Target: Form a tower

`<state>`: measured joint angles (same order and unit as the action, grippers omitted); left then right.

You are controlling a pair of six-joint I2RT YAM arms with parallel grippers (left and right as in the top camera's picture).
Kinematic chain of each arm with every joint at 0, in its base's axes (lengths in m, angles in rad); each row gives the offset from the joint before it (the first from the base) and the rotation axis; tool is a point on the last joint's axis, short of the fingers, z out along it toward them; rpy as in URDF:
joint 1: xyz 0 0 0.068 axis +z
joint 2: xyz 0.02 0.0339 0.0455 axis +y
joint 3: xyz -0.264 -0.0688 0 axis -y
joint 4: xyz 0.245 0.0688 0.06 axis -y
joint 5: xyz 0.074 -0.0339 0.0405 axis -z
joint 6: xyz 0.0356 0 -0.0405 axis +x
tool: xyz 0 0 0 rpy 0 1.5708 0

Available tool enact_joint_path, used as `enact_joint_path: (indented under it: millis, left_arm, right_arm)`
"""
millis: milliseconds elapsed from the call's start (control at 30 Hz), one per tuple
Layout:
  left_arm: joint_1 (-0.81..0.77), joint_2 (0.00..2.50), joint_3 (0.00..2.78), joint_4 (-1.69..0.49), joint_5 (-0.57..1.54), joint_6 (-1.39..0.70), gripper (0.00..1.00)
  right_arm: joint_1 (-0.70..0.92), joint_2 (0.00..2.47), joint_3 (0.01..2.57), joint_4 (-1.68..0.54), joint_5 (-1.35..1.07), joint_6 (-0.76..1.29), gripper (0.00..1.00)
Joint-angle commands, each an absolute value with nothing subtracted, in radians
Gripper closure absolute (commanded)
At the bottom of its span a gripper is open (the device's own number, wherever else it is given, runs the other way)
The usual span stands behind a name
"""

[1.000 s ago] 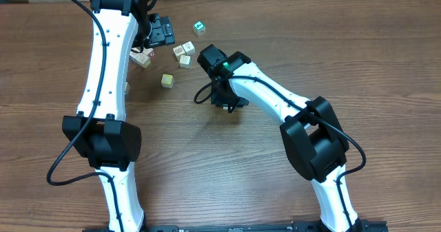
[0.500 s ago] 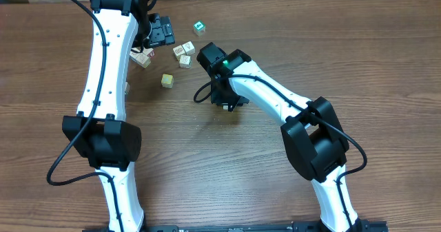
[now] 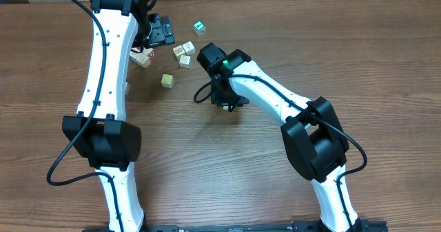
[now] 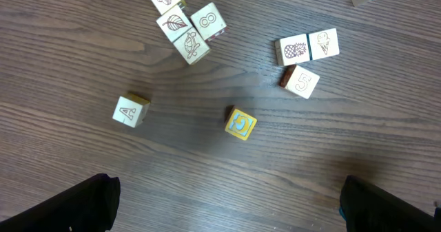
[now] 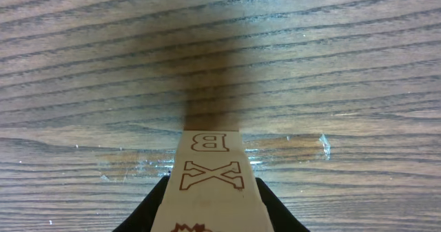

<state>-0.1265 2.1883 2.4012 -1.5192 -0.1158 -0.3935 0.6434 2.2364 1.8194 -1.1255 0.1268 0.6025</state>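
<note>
I am clamping the tower point(image 5: 210, 173) between the narrowed jaws of my right gripper point(image 5: 210, 215), its far end reaching the table point(image 5: 358, 53) ahead of them. I am holding the jaws of my left gripper point(image 4: 227, 208) spread wide, with a yellow cube point(image 4: 240, 122) lying just ahead between them and loose cubes point(image 4: 186, 25) farther out.

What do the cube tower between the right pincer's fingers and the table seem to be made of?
The tower: probably wood; pale matte faces with brown outlined letters, printed or burned in, I cannot tell. The table: dark brown wood grain with a slight sheen and scuffs; perhaps laminate, not solid wood.
</note>
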Motion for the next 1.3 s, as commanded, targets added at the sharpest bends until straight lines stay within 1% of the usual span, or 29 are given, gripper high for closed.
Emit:
enact_joint_path:
  millis: [0, 367, 467, 500, 533, 667, 800, 900, 1033, 1100, 1200, 1267]
  left_arm:
    - [-0.127, 2.175, 2.417, -1.517, -0.111, -0.408, 0.00]
    - [-0.127, 2.175, 2.417, -1.517, -0.111, -0.408, 0.00]
    - [-0.127, 2.175, 2.417, -1.517, -0.111, -0.407, 0.00]
    - [-0.127, 2.175, 2.417, -1.517, -0.111, -0.408, 0.01]
    - [-0.127, 2.175, 2.417, -1.517, -0.111, -0.408, 0.01]
    - [-0.127, 2.175, 2.417, -1.517, -0.111, -0.408, 0.00]
    - [-0.127, 2.175, 2.417, -1.517, -0.111, -0.408, 0.00]
    - [-0.127, 2.175, 2.417, -1.517, -0.111, -0.408, 0.00]
    - [-0.127, 2.175, 2.417, -1.517, -0.111, -0.408, 0.00]
    - [-0.127, 2.175, 2.417, -1.517, -0.111, -0.407, 0.01]
    - [-0.127, 2.175, 2.417, -1.517, -0.111, -0.407, 0.00]
    - [-0.127, 2.175, 2.417, -1.517, -0.111, -0.408, 0.00]
  right_arm:
    - [0.648, 2.239, 1.848, -1.128, 0.126, 0.600, 0.75]
    - [0.648, 2.239, 1.848, -1.131, 0.126, 0.600, 0.73]
    - [0.648, 2.239, 1.848, -1.131, 0.126, 0.600, 0.61]
    - [0.648, 2.239, 1.848, -1.131, 0.126, 0.600, 0.51]
    - [0.648, 2.239, 1.848, -1.131, 0.126, 0.600, 0.45]
    - [0.648, 2.239, 1.848, -1.129, 0.126, 0.600, 0.34]
    - [0.644, 2.237, 1.861, -1.121, 0.130, 0.566, 0.28]
    - [0.632, 2.232, 1.918, -1.145, 0.130, 0.540, 0.26]
    - [0.602, 2.222, 2.056, -1.208, 0.147, 0.514, 0.23]
    - [0.585, 2.221, 2.144, -1.245, 0.169, 0.493, 0.23]
    - [0.564, 2.221, 2.259, -1.251, 0.167, 0.396, 0.23]
    - [0.555, 2.221, 2.306, -1.235, 0.167, 0.350, 0.27]
